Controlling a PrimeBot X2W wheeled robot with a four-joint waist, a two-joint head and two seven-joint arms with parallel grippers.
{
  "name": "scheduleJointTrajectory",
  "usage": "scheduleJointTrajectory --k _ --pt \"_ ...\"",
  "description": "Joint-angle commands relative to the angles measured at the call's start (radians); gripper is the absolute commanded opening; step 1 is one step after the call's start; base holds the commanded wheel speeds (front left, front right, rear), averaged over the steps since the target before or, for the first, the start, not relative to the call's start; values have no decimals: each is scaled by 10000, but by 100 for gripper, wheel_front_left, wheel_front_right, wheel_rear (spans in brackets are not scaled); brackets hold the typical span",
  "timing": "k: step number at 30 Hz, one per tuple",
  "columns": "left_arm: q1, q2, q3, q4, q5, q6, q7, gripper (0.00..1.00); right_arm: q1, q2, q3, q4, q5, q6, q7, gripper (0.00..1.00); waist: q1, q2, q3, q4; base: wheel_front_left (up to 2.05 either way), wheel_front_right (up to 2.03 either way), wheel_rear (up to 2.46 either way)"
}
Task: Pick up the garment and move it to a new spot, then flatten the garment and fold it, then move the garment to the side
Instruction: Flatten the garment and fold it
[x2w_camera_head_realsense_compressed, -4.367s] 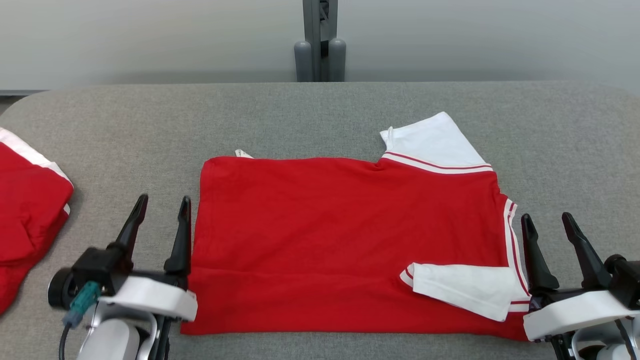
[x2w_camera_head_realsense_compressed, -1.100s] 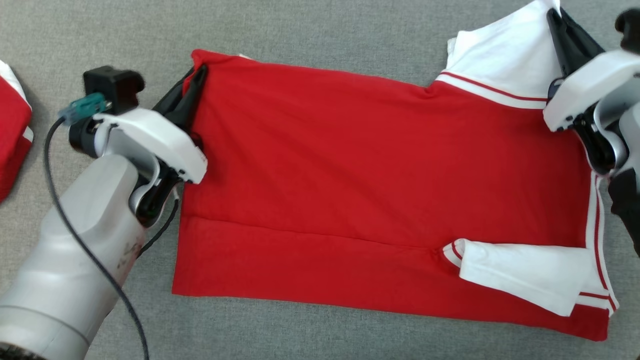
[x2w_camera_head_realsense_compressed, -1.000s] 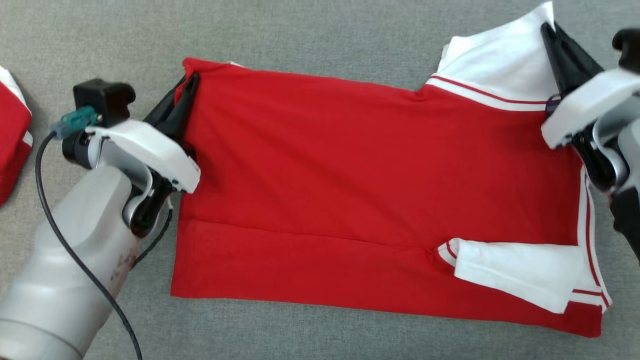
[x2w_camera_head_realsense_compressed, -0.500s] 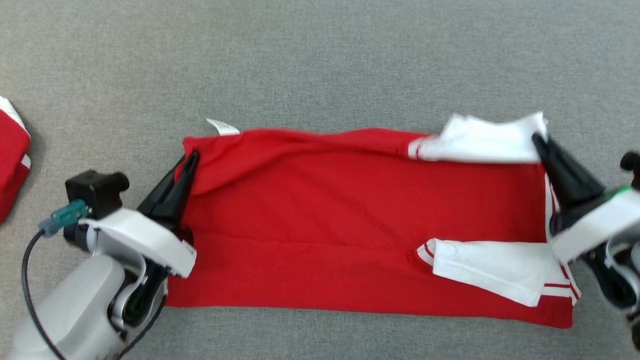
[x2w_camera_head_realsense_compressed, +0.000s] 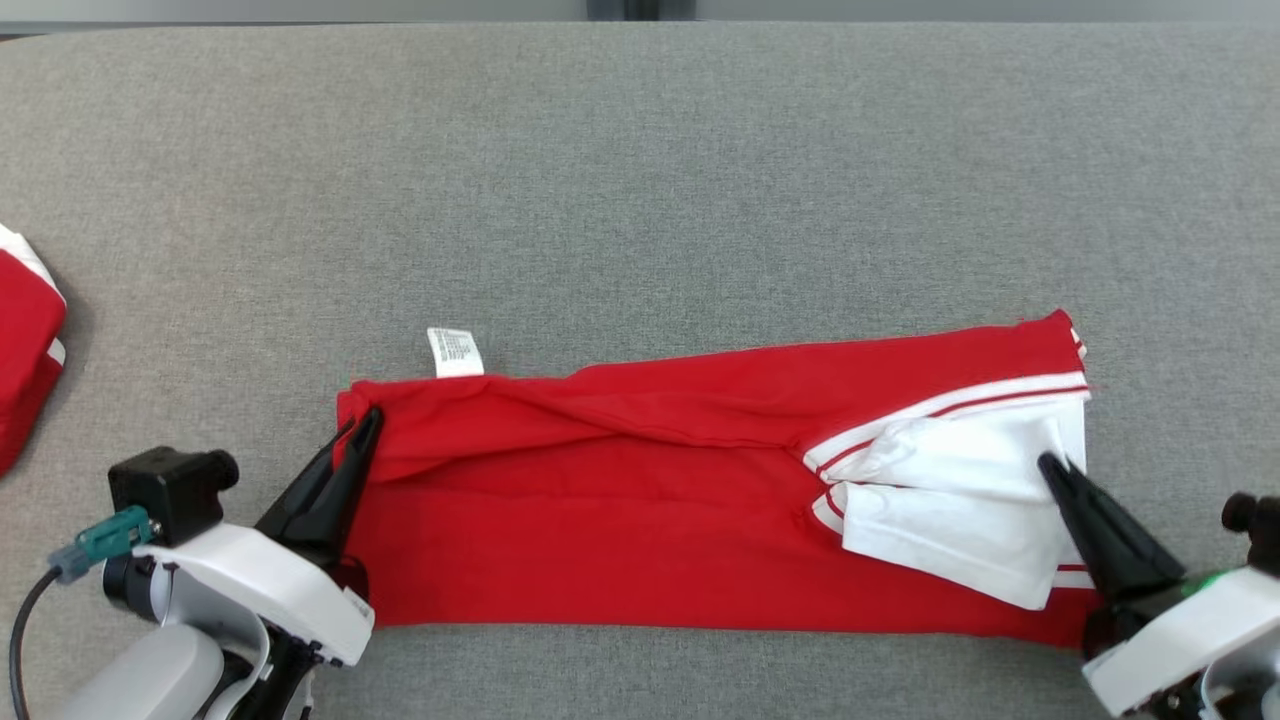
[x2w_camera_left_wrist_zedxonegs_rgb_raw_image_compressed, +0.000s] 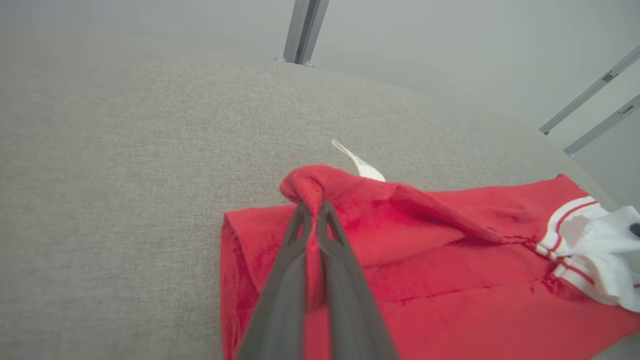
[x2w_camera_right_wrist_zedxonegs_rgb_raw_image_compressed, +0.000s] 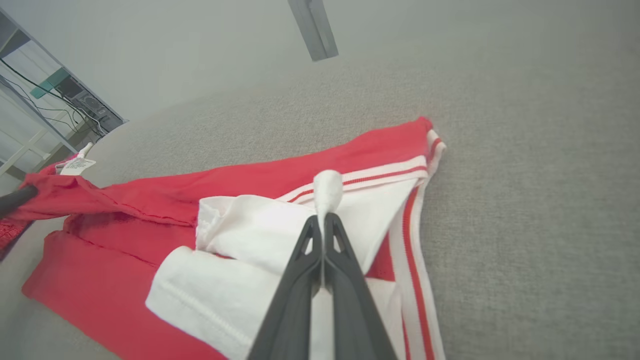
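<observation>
Grey woven cloth is stretched over the surface (x2w_camera_head_realsense_compressed: 640, 180), and the red garment (x2w_camera_head_realsense_compressed: 650, 530) is laid lengthwise across its near middle, partly doubled over on itself. Its far edge is lifted and drawn toward the robot, so that a slanted, creased ridge is formed across the red cloth. A white sleeve (x2w_camera_head_realsense_compressed: 950, 500) with red stripes is bunched at the right end, over a second white sleeve. A white label (x2w_camera_head_realsense_compressed: 455, 352) is turned out at the far left corner.

The left claw (x2w_camera_head_realsense_compressed: 368, 420) is pressed together on the red left corner, with a small fold of cloth pinched between the fingers. The right claw (x2w_camera_head_realsense_compressed: 1050, 465) is pressed together on a nub of white sleeve cloth.

Several faults may be expected from here. The fold may be set down crooked, since the lifted edge is held askew and the ridge is not parallel to the near hem. The sleeve may be left crumpled inside the fold, because it is gathered, not flat. The thin pinch on either side may slip if the cloth is pulled taut. The lower layer may be dragged along the surface if the two claws are moved unevenly.

A second red garment (x2w_camera_head_realsense_compressed: 25, 370) is lying well apart at the left edge, and a grey post (x2w_camera_left_wrist_zedxonegs_rgb_raw_image_compressed: 305, 30) is standing behind the surface.
</observation>
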Motion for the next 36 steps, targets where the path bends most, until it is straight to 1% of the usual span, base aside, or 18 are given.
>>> scheduleJointTrajectory --k 1,5,7,8,9,10,11,14,17,19,20,21,24,26,28,30,32,36 --pt "178 112 36 -43 -70 81 37 0 242 158 -144 -168 -114 3 180 0 -1 0 -29 -45 0 0 0" --pt "470 77 68 137 -250 246 53 0 838 722 -404 -309 -357 3 649 0 -1 0 -108 -115 0 0 0" --pt "587 -44 49 284 -452 161 91 0 993 907 -419 -310 -366 3 850 0 -1 0 -166 -155 0 0 0" --pt "627 -65 58 387 -528 140 110 0 1087 1010 -492 -226 -384 3 939 18 -1 0 -211 -183 0 0 0" --pt "684 -69 56 486 -588 137 124 2 1143 1087 -492 -200 -465 3 990 73 -1 0 -255 -209 0 0 0" --pt "734 -103 90 573 -629 191 81 39 1181 1222 -567 -162 -459 3 963 100 -1 0 -298 -232 0 0 0" --pt "757 -159 115 657 -674 221 51 100 1226 1313 -671 -126 -502 3 923 100 -1 0 -356 -250 0 0 0" --pt "924 -301 292 779 -680 381 -265 100 1308 1551 -1003 -158 -681 3 649 100 -1 0 -542 -304 0 0 0" --pt "964 -399 647 795 -418 801 -609 100 1269 1826 -1505 -298 -976 3 244 100 -1 0 -747 -331 0 0 0" --pt "948 -502 920 716 -90 1138 -763 100 1153 2012 -1860 -403 -1268 3 -10 100 -1 0 -862 -334 0 0 0" --pt "971 -576 981 656 73 1239 -819 100 1065 2146 -2098 -442 -1446 3 -165 100 -1 0 -925 -338 0 0 0" --pt "954 -681 1271 513 444 1481 -854 100 902 2423 -2471 -479 -1868 3 -413 100 -1 0 -1009 -338 0 0 0" --pt "812 -873 1699 309 1171 1792 -893 100 592 2782 -2813 -411 -2526 3 -620 100 -1 0 -1120 -339 0 0 0" --pt "716 -1136 2060 135 1799 1930 -890 100 394 2908 -2944 -343 -3109 3 -696 100 -1 0 -1199 -312 0 0 0" --pt "739 -1423 2441 -4 2458 1951 -891 100 229 3134 -2962 -206 -3433 4 -745 100 -1 0 -1291 -286 0 0 0" --pt "809 -1710 2887 -178 3199 1912 -887 100 81 3150 -2940 -78 -3866 3 -831 100 -1 0 -1385 -283 0 0 0" --pt "1007 -2026 3219 -283 3781 1789 -886 100 16 3117 -2811 53 -4339 3 -878 100 -1 0 -1480 -289 0 0 0" --pt "1411 -2428 3741 -140 4786 1530 -888 100 -115 3248 -2658 375 -4751 3 -985 100 -1 0 -1668 -323 0 0 0"
